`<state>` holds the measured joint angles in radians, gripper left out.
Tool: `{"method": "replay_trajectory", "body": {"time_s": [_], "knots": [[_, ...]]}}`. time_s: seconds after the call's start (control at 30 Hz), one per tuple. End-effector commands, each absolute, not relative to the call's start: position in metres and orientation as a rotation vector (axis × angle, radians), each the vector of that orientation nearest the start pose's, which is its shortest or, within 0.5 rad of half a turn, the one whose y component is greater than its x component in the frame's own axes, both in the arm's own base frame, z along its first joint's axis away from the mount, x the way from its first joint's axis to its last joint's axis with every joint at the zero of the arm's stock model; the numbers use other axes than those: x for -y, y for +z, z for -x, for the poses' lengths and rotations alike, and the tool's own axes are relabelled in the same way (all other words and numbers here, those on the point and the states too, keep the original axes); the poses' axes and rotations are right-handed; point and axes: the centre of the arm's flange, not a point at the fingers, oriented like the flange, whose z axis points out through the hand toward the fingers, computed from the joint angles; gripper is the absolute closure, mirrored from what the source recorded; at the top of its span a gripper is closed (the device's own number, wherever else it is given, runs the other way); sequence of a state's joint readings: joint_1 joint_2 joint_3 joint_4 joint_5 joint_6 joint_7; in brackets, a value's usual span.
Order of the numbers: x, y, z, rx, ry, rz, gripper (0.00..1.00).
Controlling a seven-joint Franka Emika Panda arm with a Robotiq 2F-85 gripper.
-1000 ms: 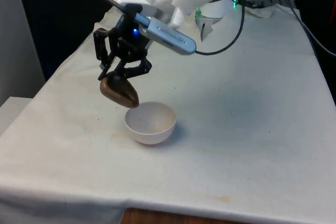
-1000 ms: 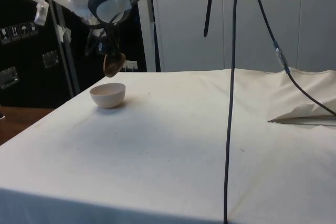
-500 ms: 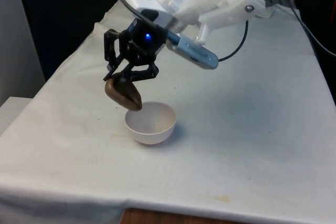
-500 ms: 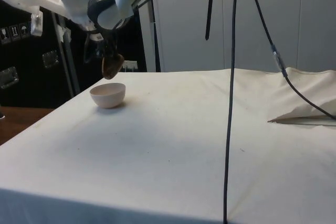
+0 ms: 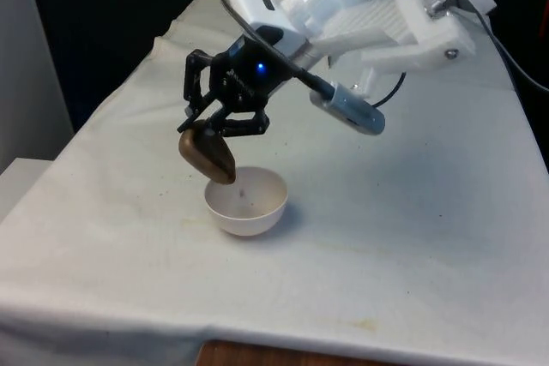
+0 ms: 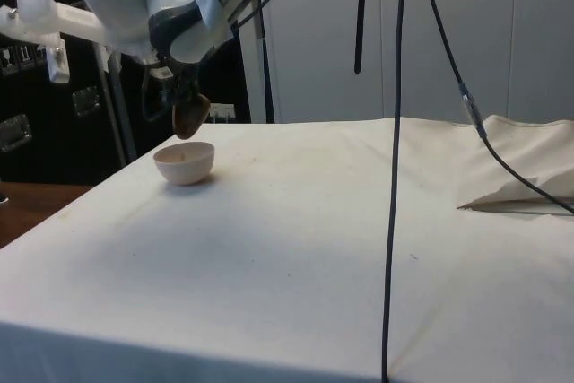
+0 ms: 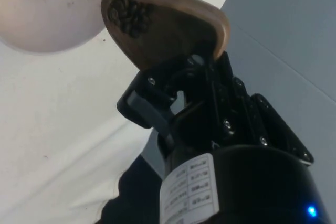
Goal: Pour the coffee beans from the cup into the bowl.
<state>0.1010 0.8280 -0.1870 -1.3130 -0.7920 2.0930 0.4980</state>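
The pour is under way: the black two-finger gripper (image 5: 214, 124), its jaws clamped on the small brown wooden cup (image 5: 208, 155), holds it tipped steeply, mouth down, over the far-left rim of the round white bowl (image 5: 246, 203) at the front view's centre-left. Dark coffee beans (image 7: 128, 13) cling inside the cup's mouth; some may already be falling, though that is hard to tell. Next, I judge, more tilt is needed, keeping the mouth above the bowl on the white-clothed tabletop (image 5: 412, 212).

In the wrist view the bowl (image 7: 47, 9) is cut off by the picture's edge. From the side, the beans inside the cup (image 6: 189, 115) are too small to tell. The cup's rim hides part of the gripper (image 5: 214, 126).
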Motion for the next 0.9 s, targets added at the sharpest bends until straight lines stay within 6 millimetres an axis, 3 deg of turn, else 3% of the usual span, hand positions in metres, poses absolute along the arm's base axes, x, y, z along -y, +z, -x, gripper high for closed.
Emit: {"method": "replay_trajectory", "body": {"time_s": [0.0, 0.87], "knots": [[0.063, 0.260, -0.746, 0.107, 0.155, -2.327, 0.98], [0.032, 0.249, -0.742, 0.109, 0.179, -2.126, 0.98]]}}
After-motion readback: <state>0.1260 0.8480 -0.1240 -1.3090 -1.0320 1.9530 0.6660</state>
